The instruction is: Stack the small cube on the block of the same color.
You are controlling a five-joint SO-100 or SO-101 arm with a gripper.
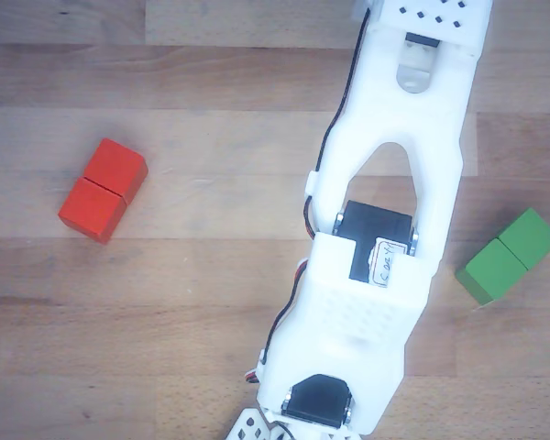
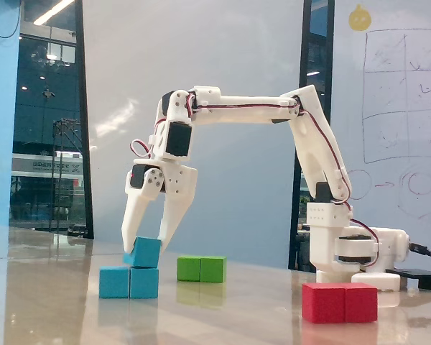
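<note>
Wood grain runs under everything on your table (image 2: 223, 316), and nearest the side camera sits the red block (image 2: 340, 302), low at the right of the fixed view, well apart from the others. Next back, at the left, you have the blue block (image 2: 128, 282) lying flat with its seam upright across the middle. On top of it rests the small cube (image 2: 143, 252), sitting over the right half of the block and tilted slightly, so its faces do not line up square with the block below. Your gripper (image 2: 146, 241) comes down onto it from above, the two white fingers (image 2: 133, 215) straddling the cube's upper edges; they look closed against its sides, though the contact itself is hard to make out at this distance. Behind that pair, a little further back and to the right, lies the green block (image 2: 201, 269), clear of the blue stack. Nearer than the green block stands the arm's base (image 2: 348, 251) at the right, with the arm arching up and over to the left. From the other view looking straight down, the white arm (image 1: 376, 275) fills the middle and hides the blue pieces, with the red block (image 1: 103, 190) out to the left and the green block (image 1: 509, 255) to the right.
</note>
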